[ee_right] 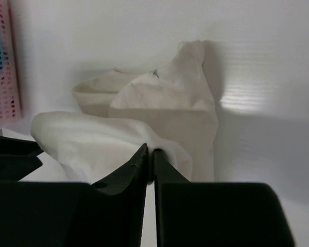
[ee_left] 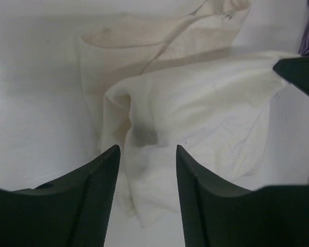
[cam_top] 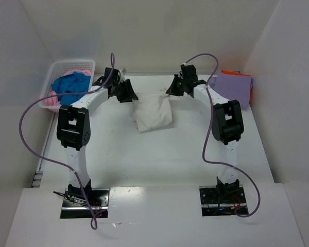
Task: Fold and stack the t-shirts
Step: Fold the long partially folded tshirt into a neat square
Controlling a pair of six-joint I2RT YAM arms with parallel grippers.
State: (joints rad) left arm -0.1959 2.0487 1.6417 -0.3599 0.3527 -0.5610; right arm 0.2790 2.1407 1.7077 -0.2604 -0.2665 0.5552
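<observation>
The two arms rise from their bases at the near edge of the table (cam_top: 159,159) and reach over its bare near half towards the middle. A purple cable (cam_top: 20,126) loops off each arm.

The left gripper (ee_left: 147,149) is past mid-table. Its fingers stand apart with a clear gap and nothing between them. The wrist view shows it low over the table, pointing at the cream shirt (cam_top: 153,114), whose nearest fold is just beyond the tips.

The right gripper (ee_right: 150,150) is level with it on the other side. Its fingers are almost pressed together, with only a thin slit between them. The tips overlap the edge of the cloth in the wrist view, and I cannot tell whether any fold is caught there.

The cream shirt lies between the grippers and a little nearer than them. It is a rumpled, roughly squared bundle with loose folds standing up at its far side.

At the far left is the basket (cam_top: 74,63), holding the blue shirt (cam_top: 71,87) heaped over the pink shirt (cam_top: 70,74). At the far right the purple shirt (cam_top: 232,85) lies flat on the orange shirt (cam_top: 251,94), which shows only along its edges.
</observation>
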